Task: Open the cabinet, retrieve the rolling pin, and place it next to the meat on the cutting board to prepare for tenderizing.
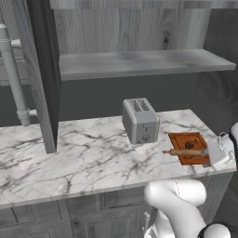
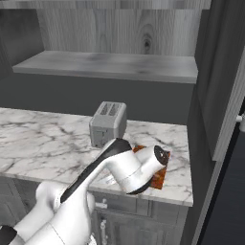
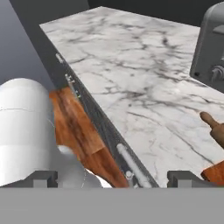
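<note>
Rolling pin (image 1: 185, 152) lies flat on the cutting board (image 1: 179, 139), across its front part, with one slim handle reaching past the board's left edge over the marble bench (image 1: 83, 153); the meat (image 1: 189, 144), a small dark lump, sits just behind it on the same board, so the two are side by side as the task asks. Placed like this the pin is at hand for tenderizing and is not on top of the meat.

The tool (image 3: 111, 179) is released; in the hand view its two dark tips stand wide apart with nothing between them, and they look along the bench's front edge, with one pin handle showing at the right border. In the left base view the hand is just beside the right end of the board, at about the board's height, close to the pin's right end; I cannot tell if it touches the pin.

The toaster (image 1: 140, 120) stands upright just to the left of the board, apart from it; above the bench the cabinet (image 1: 44, 79) has its door swung open, and the grey shelf (image 1: 139, 63) is bare.

I judge that the placing is done, and what is left is only to draw the arm away without pushing the pin; a round pin may roll off the board if it is bumped.
</note>
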{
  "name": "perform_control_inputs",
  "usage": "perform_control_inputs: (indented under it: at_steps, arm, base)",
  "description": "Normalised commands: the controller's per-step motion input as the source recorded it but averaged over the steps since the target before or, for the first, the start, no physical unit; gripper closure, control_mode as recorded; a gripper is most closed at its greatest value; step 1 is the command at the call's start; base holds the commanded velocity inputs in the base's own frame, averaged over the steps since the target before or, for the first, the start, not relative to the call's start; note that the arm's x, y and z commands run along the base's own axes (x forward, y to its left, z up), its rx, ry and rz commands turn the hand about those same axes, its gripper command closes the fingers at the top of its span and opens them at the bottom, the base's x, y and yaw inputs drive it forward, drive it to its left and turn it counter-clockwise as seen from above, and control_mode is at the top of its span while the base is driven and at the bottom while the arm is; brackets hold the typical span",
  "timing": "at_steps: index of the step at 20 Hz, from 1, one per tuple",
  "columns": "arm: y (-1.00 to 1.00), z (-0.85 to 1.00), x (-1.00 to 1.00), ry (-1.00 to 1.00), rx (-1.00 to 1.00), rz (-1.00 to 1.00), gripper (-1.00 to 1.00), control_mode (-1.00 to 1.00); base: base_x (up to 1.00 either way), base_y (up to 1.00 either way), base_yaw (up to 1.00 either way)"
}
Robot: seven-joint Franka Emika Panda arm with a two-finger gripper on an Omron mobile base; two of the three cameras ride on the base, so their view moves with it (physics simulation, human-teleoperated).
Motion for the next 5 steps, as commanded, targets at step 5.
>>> perform_control_inputs:
  at_steps: [5]
  arm:
    - [0.53, 0.27, -0.56, 0.00, -0.06, -0.06, -1.00, -1.00]
  base:
    - [0.00, 0.00, 0.00]
